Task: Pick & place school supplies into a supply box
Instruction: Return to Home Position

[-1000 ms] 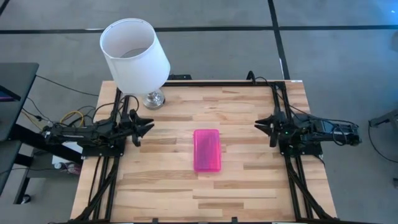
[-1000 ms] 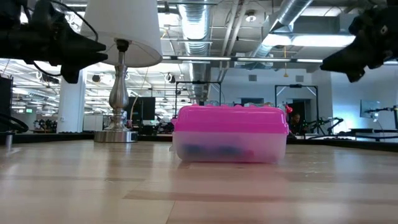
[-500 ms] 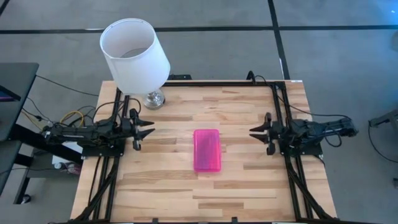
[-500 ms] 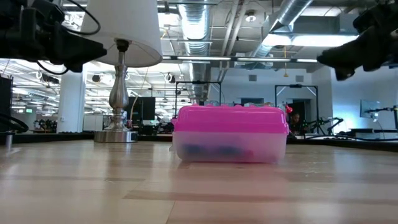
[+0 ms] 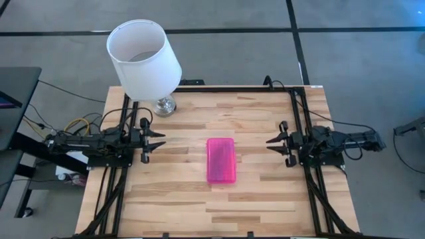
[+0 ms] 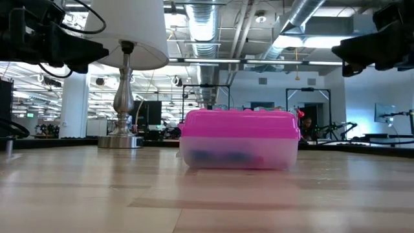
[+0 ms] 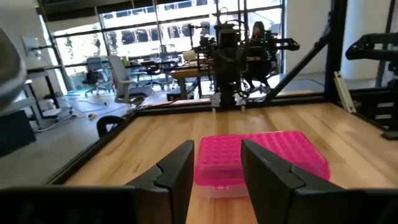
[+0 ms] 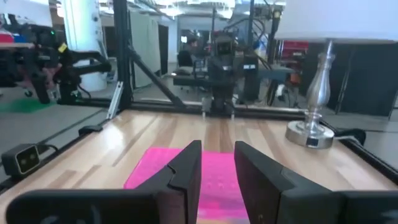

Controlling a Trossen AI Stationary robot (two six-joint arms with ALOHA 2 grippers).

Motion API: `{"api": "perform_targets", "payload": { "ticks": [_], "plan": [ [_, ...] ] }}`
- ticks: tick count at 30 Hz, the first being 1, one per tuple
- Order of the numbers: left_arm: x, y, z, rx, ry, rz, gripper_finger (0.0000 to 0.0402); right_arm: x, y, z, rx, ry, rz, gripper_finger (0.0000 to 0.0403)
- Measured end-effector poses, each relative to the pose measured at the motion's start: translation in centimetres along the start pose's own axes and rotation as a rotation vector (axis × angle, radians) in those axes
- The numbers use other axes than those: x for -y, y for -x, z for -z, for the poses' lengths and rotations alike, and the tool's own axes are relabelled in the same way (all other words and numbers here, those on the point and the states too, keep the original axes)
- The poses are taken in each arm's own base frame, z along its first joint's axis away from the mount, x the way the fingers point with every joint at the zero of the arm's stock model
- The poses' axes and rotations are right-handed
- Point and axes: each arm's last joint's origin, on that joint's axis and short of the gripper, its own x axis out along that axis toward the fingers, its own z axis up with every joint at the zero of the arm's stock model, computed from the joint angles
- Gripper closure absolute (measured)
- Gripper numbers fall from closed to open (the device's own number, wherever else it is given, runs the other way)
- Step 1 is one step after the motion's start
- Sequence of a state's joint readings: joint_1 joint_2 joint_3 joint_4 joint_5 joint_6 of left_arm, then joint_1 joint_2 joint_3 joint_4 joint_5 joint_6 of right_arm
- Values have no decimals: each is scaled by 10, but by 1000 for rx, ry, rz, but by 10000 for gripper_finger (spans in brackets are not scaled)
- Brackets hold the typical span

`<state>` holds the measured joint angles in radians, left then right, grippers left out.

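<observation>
The left pincer point(image 5: 158, 139) is held up off the bench at its left side. Its two fingers are spread with nothing between them, and they point in toward the middle. Facing it from the right side, the right pincer point(image 5: 273, 142) hangs the same way, fingers parted and empty.

Between them, well apart from both, the pink box point(image 5: 221, 160) lies flat near the middle of the bench point(image 5: 179, 199) with its lid shut. Dim blue shapes show through the clear lower half in the low view, though I can't tell which items they are.

I'd guess the box is light and stiff, hard plastic that won't give. The ribbed lid should offer some bite, while the smooth clear base looks apt to skate on the wood if nudged. A hold across the narrow width, midway along, seems safest, and gentle enough not to pop the lid.

There is bare wood on every side of the box. The lamp point(image 5: 143, 50) stands at the back left corner near the left arm, and the black frame point(image 5: 232, 88) runs along the back and sides, so sweeping there wants care.
</observation>
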<state>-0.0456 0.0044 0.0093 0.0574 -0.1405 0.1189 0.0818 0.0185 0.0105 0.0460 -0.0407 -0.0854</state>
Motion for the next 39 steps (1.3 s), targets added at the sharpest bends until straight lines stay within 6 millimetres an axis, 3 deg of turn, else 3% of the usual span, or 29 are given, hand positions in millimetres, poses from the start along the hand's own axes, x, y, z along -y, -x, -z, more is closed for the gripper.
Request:
{"api": "perform_targets", "payload": {
  "ticks": [10,39],
  "plan": [
    [0,0,1,-2,68,2,273,5,0,5,-53,-113,60,310],
    [0,0,1,-3,83,-1,273,4,0,5,-55,-113,59,310]
  ]
}}
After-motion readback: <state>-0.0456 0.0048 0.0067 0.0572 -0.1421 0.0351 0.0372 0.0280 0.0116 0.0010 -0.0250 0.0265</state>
